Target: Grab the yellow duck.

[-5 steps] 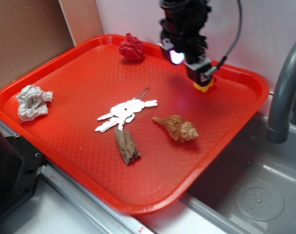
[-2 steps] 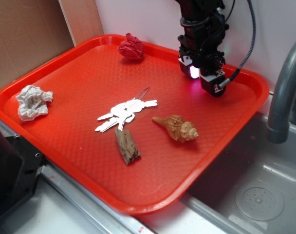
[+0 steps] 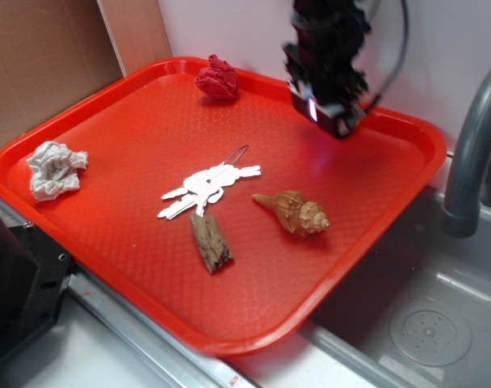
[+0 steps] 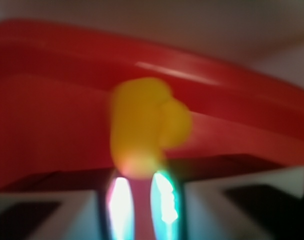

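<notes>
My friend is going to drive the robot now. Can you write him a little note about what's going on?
Tool: up above the far right part of the red tray, closing by the yellow duck. The wrist view, though blurry, shows the duck beyond the fingertips; the outside view hides it behind the tool.
Done: nothing yet, the duck is still on the tray.
Left: get hold of it.
The seashell, keys, wood piece, white paper wad and red wad lie on the tray.
</notes>
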You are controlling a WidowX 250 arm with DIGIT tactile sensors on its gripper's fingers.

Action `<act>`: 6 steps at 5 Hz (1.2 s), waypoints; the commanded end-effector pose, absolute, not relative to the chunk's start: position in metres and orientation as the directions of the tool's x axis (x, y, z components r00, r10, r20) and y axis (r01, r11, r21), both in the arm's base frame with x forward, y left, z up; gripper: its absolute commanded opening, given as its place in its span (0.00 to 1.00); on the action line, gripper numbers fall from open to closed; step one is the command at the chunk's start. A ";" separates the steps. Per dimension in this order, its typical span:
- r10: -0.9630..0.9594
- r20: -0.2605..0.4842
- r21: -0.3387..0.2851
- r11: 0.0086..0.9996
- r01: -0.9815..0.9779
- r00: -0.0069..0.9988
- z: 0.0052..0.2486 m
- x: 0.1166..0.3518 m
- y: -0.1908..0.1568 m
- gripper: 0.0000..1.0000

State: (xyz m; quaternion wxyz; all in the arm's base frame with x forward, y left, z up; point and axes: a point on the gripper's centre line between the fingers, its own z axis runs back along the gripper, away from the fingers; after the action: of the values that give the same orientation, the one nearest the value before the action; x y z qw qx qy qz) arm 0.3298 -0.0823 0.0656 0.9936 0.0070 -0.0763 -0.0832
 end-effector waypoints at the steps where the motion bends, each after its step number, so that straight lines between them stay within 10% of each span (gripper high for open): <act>1: 0.144 0.207 -0.057 0.989 -0.135 0.968 0.166 0.235 -0.034 0.00; 2: 0.140 0.239 -0.104 0.987 -0.118 0.961 0.163 0.232 -0.023 0.00; 3: 0.112 0.282 -0.084 0.992 -0.091 0.953 0.140 0.257 -0.043 1.00; 6: -0.095 0.348 -0.071 0.989 0.127 0.933 0.082 0.326 -0.098 1.00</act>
State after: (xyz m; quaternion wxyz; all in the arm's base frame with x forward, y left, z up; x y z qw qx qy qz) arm 0.3235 -0.0833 0.0644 0.9876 -0.0388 -0.1421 -0.0545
